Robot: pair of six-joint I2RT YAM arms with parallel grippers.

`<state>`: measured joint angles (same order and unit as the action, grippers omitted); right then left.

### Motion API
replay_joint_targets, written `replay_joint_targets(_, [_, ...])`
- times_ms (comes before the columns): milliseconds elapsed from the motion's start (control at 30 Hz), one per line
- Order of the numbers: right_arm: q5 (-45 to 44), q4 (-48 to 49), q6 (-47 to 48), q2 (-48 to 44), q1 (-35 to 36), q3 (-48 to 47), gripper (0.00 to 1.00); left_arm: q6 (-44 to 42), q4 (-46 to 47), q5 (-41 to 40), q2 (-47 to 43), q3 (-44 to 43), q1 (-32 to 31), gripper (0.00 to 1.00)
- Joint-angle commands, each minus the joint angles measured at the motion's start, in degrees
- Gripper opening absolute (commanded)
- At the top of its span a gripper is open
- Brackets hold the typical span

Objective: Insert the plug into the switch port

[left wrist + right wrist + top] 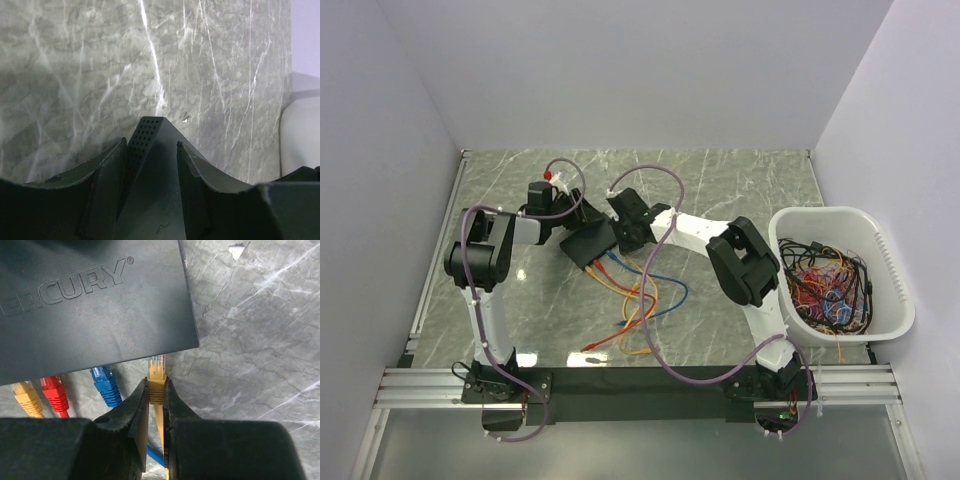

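Observation:
The switch (590, 243) is a flat matte-black box, held off the table. My left gripper (573, 222) is shut on it; in the left wrist view its fingers (107, 170) clamp both sides of a perforated corner of the switch (152, 150). My right gripper (156, 386) is shut on the boot of a yellow plug (156, 377). The plug's clear tip meets the switch's (90, 305) near edge by its right corner; the port is hidden. In the top view my right gripper (618, 243) sits just right of the switch.
A blue plug (105, 382), a red plug (54, 392) and an orange-yellow plug (26, 397) sit along the same switch edge. Their cables (635, 295) trail loosely over the marble table (740, 190). A white tub (885, 250) of tangled cables stands at the right.

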<state>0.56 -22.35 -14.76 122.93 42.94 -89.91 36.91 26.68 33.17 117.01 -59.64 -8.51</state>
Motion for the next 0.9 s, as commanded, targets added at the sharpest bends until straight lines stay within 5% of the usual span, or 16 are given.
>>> replay_joint_targets(0, [1.64,-0.06,1.49,1.34,1.36,-3.16,0.0,-1.92,-1.1,2.78,1.55,-1.89,-1.94,0.5])
replay_joint_targets(867, [-1.44,-1.56,6.77,2.31,1.54,-9.93,0.0,-4.21,-1.98,5.5,3.14,-2.59,-5.64,0.47])
